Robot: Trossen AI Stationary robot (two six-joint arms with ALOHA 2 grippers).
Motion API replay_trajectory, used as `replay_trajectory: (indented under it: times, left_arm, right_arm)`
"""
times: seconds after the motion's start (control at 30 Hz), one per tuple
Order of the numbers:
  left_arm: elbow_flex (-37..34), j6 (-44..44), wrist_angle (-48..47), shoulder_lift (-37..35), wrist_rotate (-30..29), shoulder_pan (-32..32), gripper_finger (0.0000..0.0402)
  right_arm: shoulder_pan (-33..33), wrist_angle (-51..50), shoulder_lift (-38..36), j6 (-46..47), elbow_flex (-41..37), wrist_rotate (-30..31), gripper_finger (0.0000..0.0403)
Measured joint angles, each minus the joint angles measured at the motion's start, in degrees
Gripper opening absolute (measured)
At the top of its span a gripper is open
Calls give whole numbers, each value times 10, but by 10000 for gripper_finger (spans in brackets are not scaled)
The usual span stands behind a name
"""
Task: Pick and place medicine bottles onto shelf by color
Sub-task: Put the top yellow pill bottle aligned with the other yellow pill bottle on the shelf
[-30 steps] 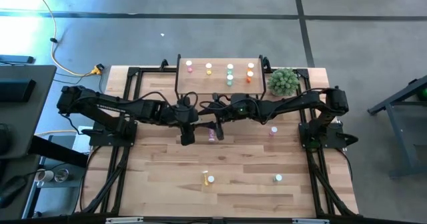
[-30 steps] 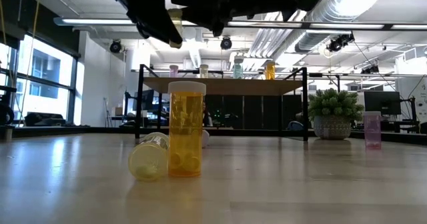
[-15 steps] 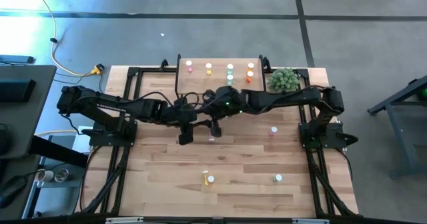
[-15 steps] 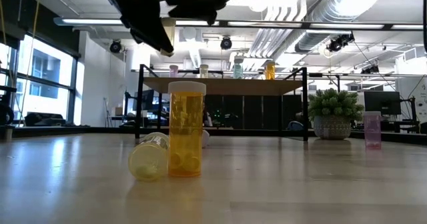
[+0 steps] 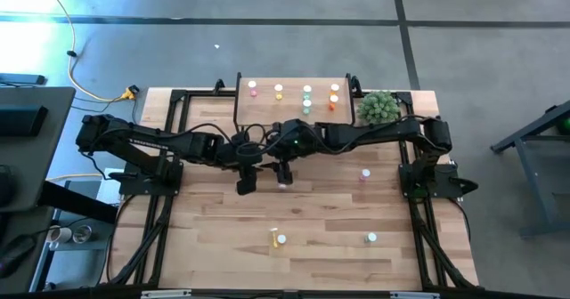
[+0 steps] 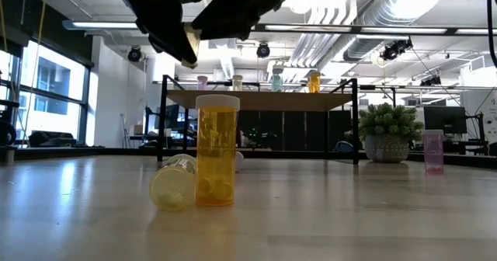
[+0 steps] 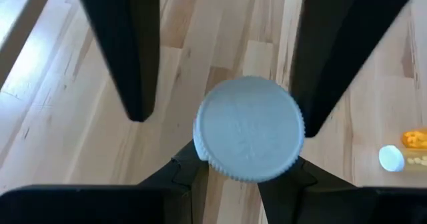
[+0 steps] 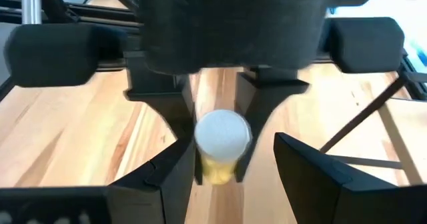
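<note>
A yellow medicine bottle (image 8: 217,165) with a white cap (image 7: 248,128) hangs above the table's middle, with my left gripper (image 5: 246,176) shut on it. My right gripper (image 5: 283,169) faces it from the table's right, open. Its fingers (image 7: 131,57) stand on either side of the cap; I cannot tell whether they touch it. The shelf (image 5: 290,103) stands at the far edge and carries pink, yellow, green and orange bottles in columns. More bottles stand or lie on the table: pink (image 5: 365,173), green (image 5: 370,238), yellow (image 5: 274,238). My left gripper pinches the yellow bottle's body (image 8: 215,174) just under the cap, between its two fingers (image 8: 184,134). The fingers slant down from the table's left. The bottle sits roughly upright, cap up, lifted clear of the table.
A potted plant (image 5: 378,109) stands to the right of the shelf. In the low view an upright amber bottle (image 6: 217,149) and a lying yellow one (image 6: 172,185) sit near the front edge. A black frame rims the table on both sides.
My right gripper has gone toward the table's left and a little down, closing on the left gripper, and has tipped up nearer to level. Its fingers have stayed open. My left gripper has kept its place with the bottle held.
</note>
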Motion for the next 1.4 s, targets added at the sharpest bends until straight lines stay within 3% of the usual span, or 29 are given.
replay_trajectory:
  times: [0.53,0.93,1.4]
  left_arm:
    - [0,2,24,0,0,0,95]
    - [0,2,27,0,-12,0,95]
    - [0,7,25,0,-13,0,124]
  right_arm:
    - [1,2,0,-6,0,-4,193]
    - [1,-4,0,-5,0,-5,122]
    - [1,-8,0,5,0,-6,117]
